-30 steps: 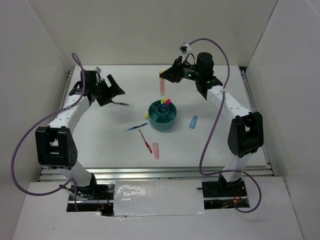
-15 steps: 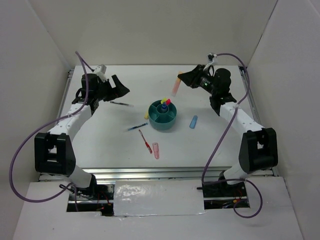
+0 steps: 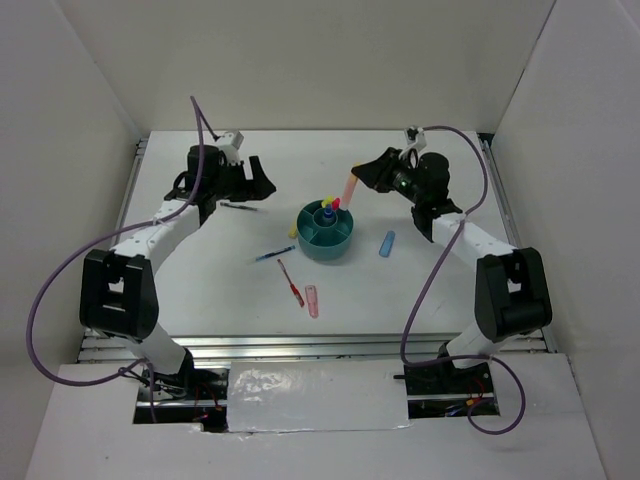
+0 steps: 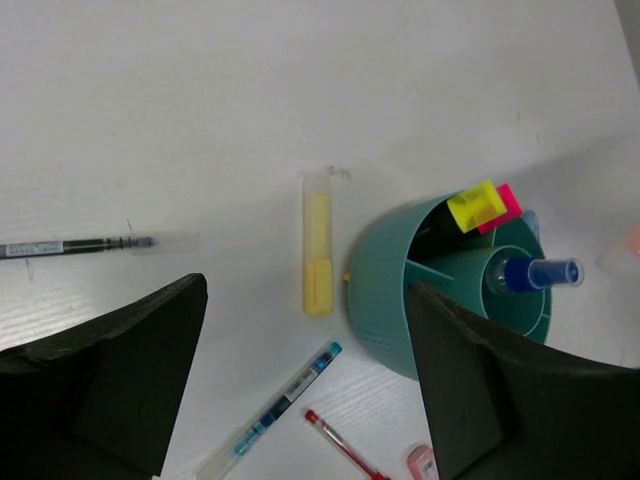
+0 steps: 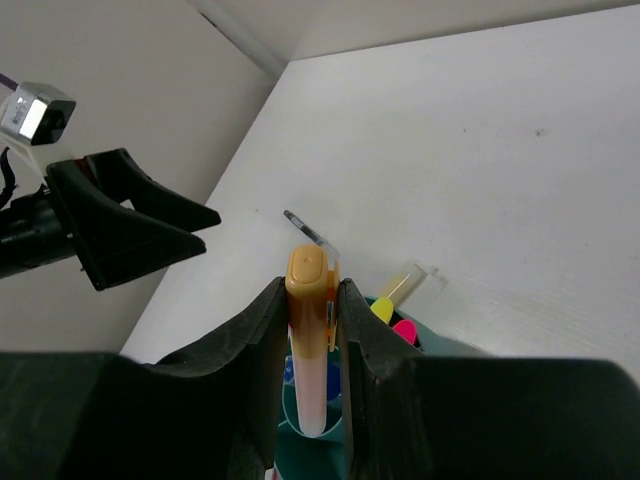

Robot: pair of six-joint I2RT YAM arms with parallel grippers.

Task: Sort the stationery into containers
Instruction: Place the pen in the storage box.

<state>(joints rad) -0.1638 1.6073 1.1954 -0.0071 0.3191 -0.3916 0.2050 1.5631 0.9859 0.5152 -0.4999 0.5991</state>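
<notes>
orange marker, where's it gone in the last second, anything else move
The right gripper, shut on the orange marker, carried it rightward and closer to the teal organiser. The left gripper, open, swung right, near the dark pen. Everything lying loose stayed put.

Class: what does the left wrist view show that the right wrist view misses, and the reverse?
Left wrist only: the blue pen and the red pen, lying loose. Right wrist only: the right gripper clamped on the orange marker. Both: the teal organiser and the yellow marker lying beside it.
</notes>
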